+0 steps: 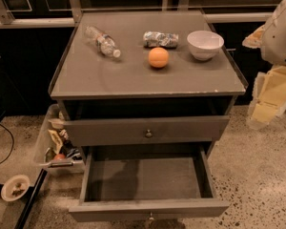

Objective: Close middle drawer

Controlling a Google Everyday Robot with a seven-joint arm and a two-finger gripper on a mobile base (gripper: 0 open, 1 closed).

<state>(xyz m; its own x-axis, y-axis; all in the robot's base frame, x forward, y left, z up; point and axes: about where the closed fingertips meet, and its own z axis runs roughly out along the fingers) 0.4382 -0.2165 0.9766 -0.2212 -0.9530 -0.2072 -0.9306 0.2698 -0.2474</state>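
The middle drawer is pulled far out toward me. Its grey front is lowest in view, with the small round knob at the bottom edge, and its inside is bare. Above it the top drawer front, with its own knob, stands slightly out from the cabinet. The lowest drawer is hidden under the open one. My gripper and white arm hang at the right edge of the view, beside the cabinet's right side, above floor level and away from both drawers.
On the cabinet top lie a plastic bottle, a crushed silver can, an orange and a white bowl. A clear bin of clutter stands on the floor at left, with a round dish near it.
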